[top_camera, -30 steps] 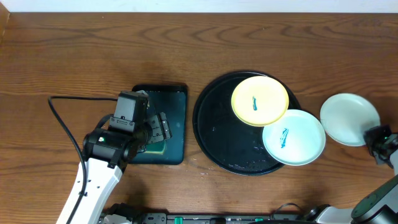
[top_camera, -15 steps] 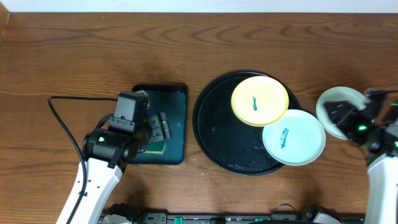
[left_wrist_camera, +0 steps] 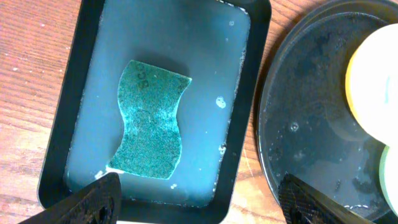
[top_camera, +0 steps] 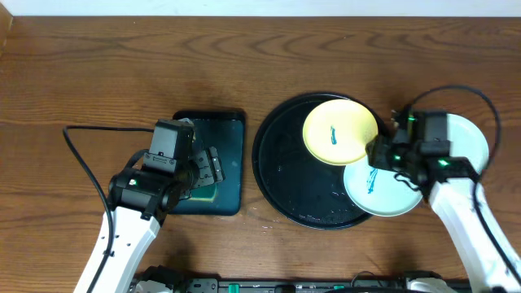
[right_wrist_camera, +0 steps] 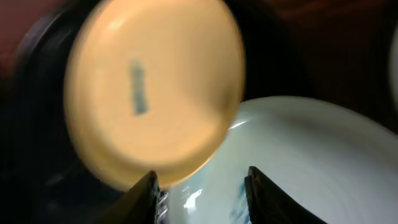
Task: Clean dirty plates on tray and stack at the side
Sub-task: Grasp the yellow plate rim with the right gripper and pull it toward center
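Note:
The round black tray (top_camera: 281, 175) holds a pale yellow plate (top_camera: 340, 130) with a blue scribble. A mint-white plate (top_camera: 383, 194) with a blue scribble lies partly under it, overhanging the tray's right rim. A third mint-white plate (top_camera: 476, 142) lies on the bare wood at the right, mostly hidden by my right arm. My right gripper (top_camera: 376, 153) is open above the edge where the yellow plate (right_wrist_camera: 149, 93) overlaps the mint plate (right_wrist_camera: 311, 155); this view is blurred. My left gripper (top_camera: 207, 167) is open over the dark-teal tray, empty.
A rectangular dark-teal tray (left_wrist_camera: 245, 130) with a few water drops holds a green sponge (left_wrist_camera: 151, 118), left of the black tray (left_wrist_camera: 298, 130). A black cable (top_camera: 85, 163) loops on the wood at the left.
My right arm has swung in from the right edge, past the third plate, to above the two plates on the tray. The left arm has not moved.

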